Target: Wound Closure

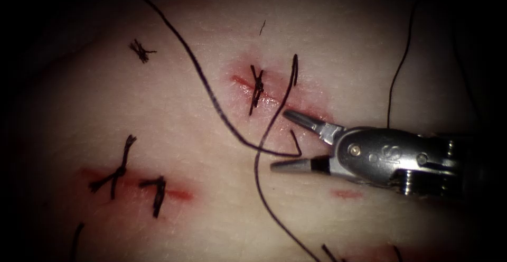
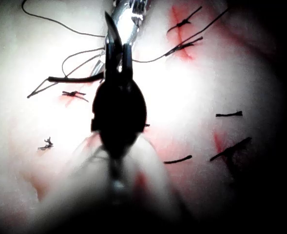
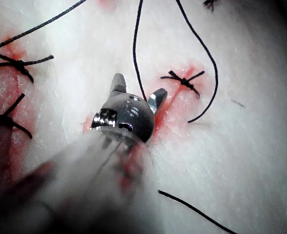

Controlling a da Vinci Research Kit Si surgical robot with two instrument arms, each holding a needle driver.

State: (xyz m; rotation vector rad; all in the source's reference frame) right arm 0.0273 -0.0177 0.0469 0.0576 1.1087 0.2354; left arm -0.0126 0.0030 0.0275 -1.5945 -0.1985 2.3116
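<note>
Right hand [image 1: 288, 140] comes in low over the tissue [image 1: 174, 135], jaws spread wide, gripping nothing. The thread [image 1: 211, 95] runs between the two tips: one strand drops from the far side, crosses just ahead of the upper tip, and loops down past the lower tip toward the near edge; a second strand sweeps in from far beyond the hand and ends in a sharp bend between the spread jaws. The right wrist view agrees: right hand [image 3: 137, 95] open, a dark strand passing down between its tips.

Left hand [image 2: 118, 58] is seen from behind in its own wrist view; it appears to hold a dark curved piece rising from its tip, perhaps the needle [image 2: 110, 27], though I cannot tell for certain, nor whether its jaws are closed. A thick strand reaches out to one side of it.

The cut [image 1: 274, 101] lies just beyond the right hand's upper tip, running slantwise, red fluid along it. One knotted stitch [image 1: 257, 87] already crosses it, ends standing up. The thread's long axis near the hand runs roughly across the jaw line. The right hand is clearly the nearer one to that strand.

More tied stitches [image 1: 124, 172] sit on another reddened line well off from the hand.
</note>
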